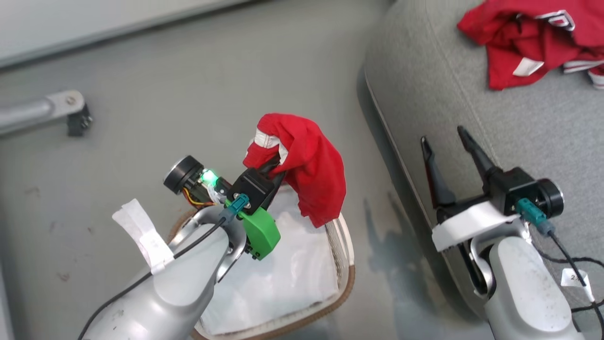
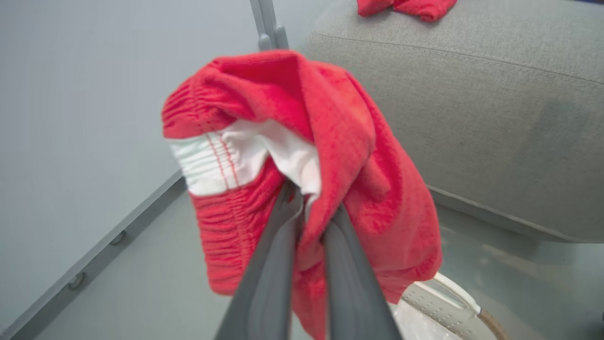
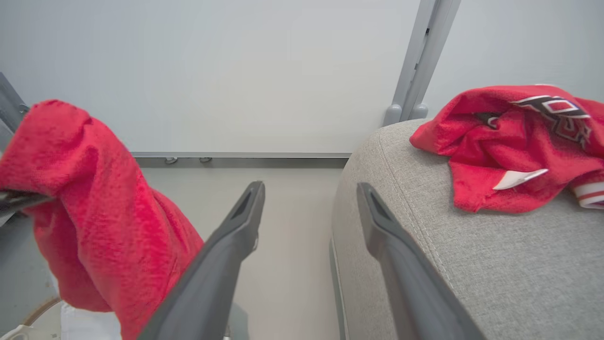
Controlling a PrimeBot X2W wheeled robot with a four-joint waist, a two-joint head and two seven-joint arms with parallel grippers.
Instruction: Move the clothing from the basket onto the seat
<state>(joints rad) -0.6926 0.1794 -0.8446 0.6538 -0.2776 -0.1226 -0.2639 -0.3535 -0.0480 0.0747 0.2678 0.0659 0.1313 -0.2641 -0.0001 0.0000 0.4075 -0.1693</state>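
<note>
- The red garment [image 1: 306, 165], with a gathered waistband and a white striped panel, hangs bunched in the air above the far rim of the laundry basket [image 1: 349, 278]. It is clear of the basket and has not reached the seat.
- The left gripper [image 2: 311, 203] has it. The two dark fingers are pinched nearly together on a fold of the cloth, and the rest drapes over and past them.
- A second red garment [image 1: 528, 42], with a dark-outlined white emblem, lies crumpled on top of the grey seat [image 1: 439, 94], well in from its rounded edge.
- In the part of the basket that shows, only the thin white liner sheet [image 1: 283, 278] can be seen. The left arm hides part of the inside.
- The right gripper [image 1: 443, 134] hovers at the seat's near edge with its jaws spread wide and nothing between them.
- Judged from this, one garment is delivered and the other is lifted. What is left is to carry it across the gap of floor and release it on the cushion.
</note>
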